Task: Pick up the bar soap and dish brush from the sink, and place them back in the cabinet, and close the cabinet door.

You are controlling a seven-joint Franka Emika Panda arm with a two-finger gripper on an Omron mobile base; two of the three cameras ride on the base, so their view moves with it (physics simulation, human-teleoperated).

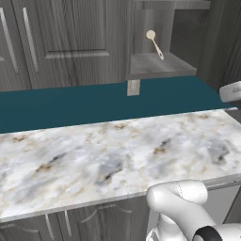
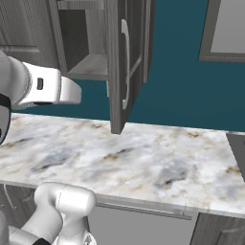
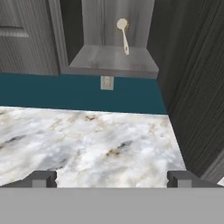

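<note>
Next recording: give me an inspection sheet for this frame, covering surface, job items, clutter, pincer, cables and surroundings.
Surface: marble counter, bare where visible.
Job's things: dish brush leaning at the back of the cabinet shelf; cabinet door open; bar soap nothing seen; sink edge at the right end of the counter.
Clutter: nothing seen.
Pincer: pincer open, empty, above the counter, facing the cabinet.
Cables: nothing seen.
Surroundings: teal wall, wall outlet under the shelf, closed neighbouring cabinets.

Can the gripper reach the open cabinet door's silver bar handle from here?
Probably yes. The open gripper holds nothing, and the tall dark grey woodgrain cabinet door stands swung out over the marble counter, its vertical silver bar handle unobstructed.
</note>
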